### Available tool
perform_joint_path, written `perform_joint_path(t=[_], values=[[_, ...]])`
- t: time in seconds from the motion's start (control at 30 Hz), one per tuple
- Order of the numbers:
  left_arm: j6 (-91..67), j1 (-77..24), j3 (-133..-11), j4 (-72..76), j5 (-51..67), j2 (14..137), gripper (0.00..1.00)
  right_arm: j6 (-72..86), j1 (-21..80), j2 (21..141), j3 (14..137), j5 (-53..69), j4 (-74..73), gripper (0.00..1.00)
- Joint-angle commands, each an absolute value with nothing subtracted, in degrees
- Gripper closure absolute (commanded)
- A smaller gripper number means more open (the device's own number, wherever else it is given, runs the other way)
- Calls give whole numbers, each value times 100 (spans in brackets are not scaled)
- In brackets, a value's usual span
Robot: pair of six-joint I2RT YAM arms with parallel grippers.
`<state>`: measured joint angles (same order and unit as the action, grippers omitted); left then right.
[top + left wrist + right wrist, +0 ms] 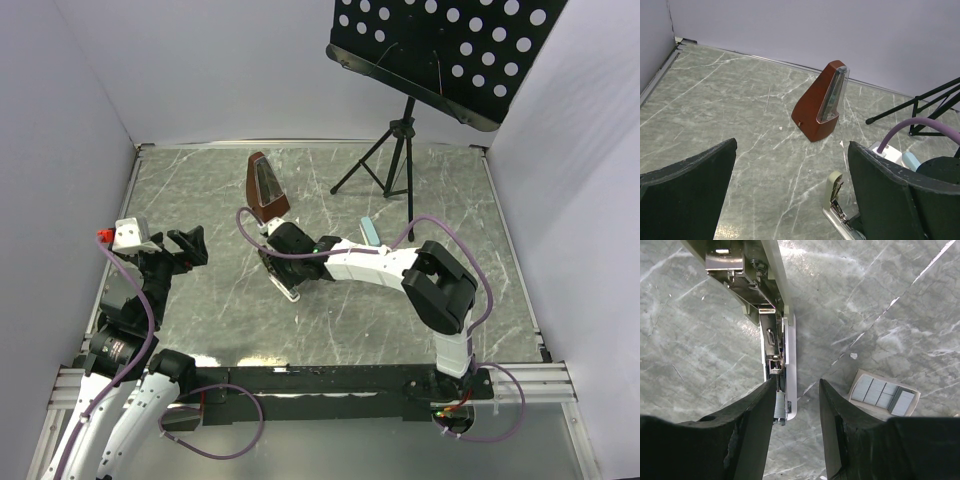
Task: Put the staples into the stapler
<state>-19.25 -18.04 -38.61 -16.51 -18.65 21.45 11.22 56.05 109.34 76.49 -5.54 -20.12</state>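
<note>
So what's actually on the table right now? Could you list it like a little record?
stapler: lying swung open, metal channel exposed
staples: grey strips in an open cream box, beside the stapler, not touching it
right fingers: partly apart, over the stapler's near end; nothing visibly clamped
left fingers: wide apart, empty, off to the side
metronome: brown, upright, beyond the stapler
music stand: black, far right corner
small blue piece: flat on the table near the right arm
</note>
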Motion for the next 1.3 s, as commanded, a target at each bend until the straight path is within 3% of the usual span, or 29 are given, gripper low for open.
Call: perform_joint_path(t=[0.0,0.4,0.63,1.27], values=[[-1925,-1811,-3850,-1415,-1828,2083,3,1072,5555,10881,7892,-659,-1881,53],[-1925,-1811,-3841,-1406,-1802,2101,3,1178,5546,10451,7384,-378,-1759,53],[-1934,-1811,-3841,-1397,-1793,2144,3,1388,5572,9914,6558,-97,-1284,46],[-1934,-1802,-3815,-1380,-1819,2320,3,1143,5669,10327,6522,-35,-1072,48]])
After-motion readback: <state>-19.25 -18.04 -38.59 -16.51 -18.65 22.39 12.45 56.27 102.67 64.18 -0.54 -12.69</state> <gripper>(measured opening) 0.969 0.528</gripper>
